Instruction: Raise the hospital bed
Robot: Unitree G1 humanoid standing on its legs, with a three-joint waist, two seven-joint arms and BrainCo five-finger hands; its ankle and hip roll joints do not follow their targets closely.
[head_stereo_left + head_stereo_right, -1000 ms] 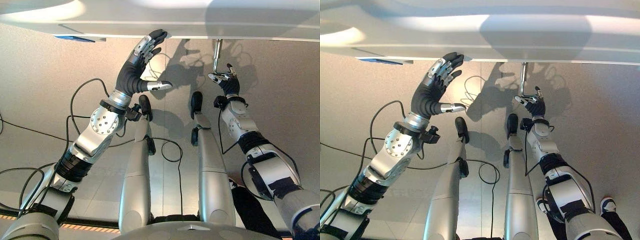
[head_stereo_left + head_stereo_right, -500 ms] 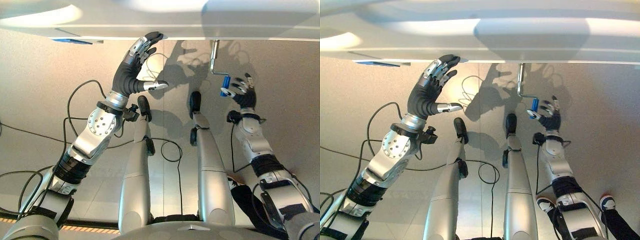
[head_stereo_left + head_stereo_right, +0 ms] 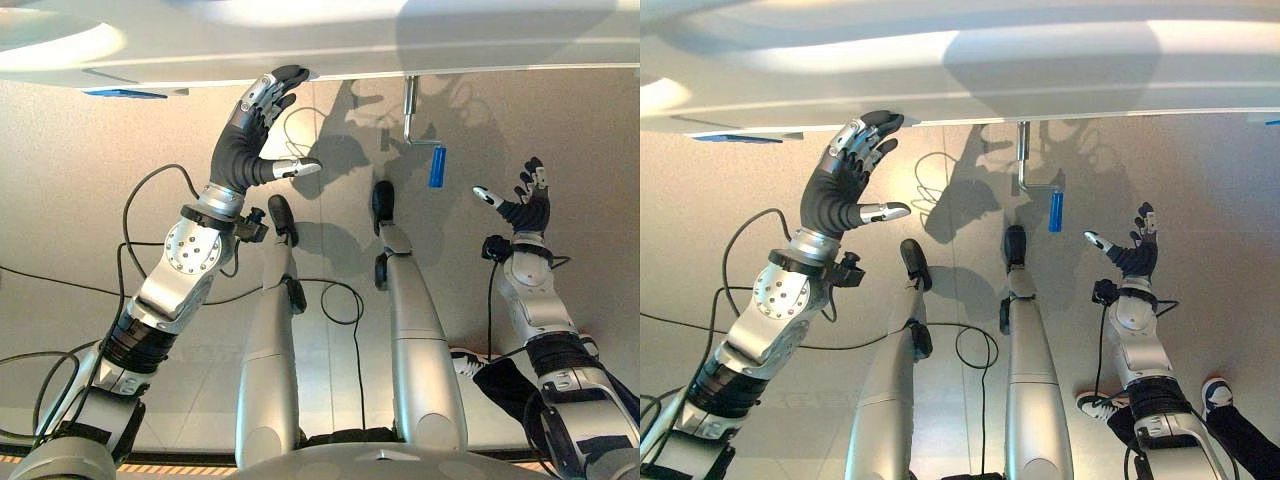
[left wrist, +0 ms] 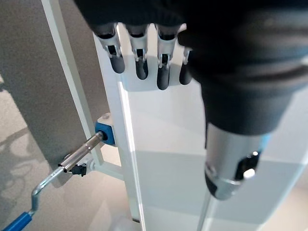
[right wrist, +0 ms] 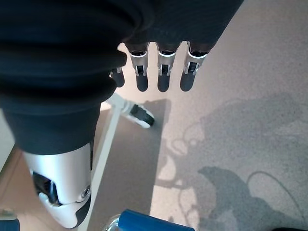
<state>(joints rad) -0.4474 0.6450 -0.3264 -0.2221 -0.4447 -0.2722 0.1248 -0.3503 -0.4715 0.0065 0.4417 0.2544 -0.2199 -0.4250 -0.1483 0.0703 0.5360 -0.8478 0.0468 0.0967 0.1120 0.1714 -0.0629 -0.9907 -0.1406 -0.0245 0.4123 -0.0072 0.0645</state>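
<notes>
Before me the white hospital bed (image 3: 330, 40); its metal crank (image 3: 412, 120) hangs below, blue grip (image 3: 437, 166) downward

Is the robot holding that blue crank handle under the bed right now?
No. The right hand hangs open with fingers spread, well clear of the blue crank handle, and the left hand reaches the bed's edge instead.

Shiny metal crank (image 3: 411, 112), blue plastic grip (image 3: 437, 166), speckled hard floor.

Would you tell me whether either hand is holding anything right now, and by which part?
Nothing is held. The right hand is open beside the crank's blue handle; the left hand rests open against the bed frame.
</notes>
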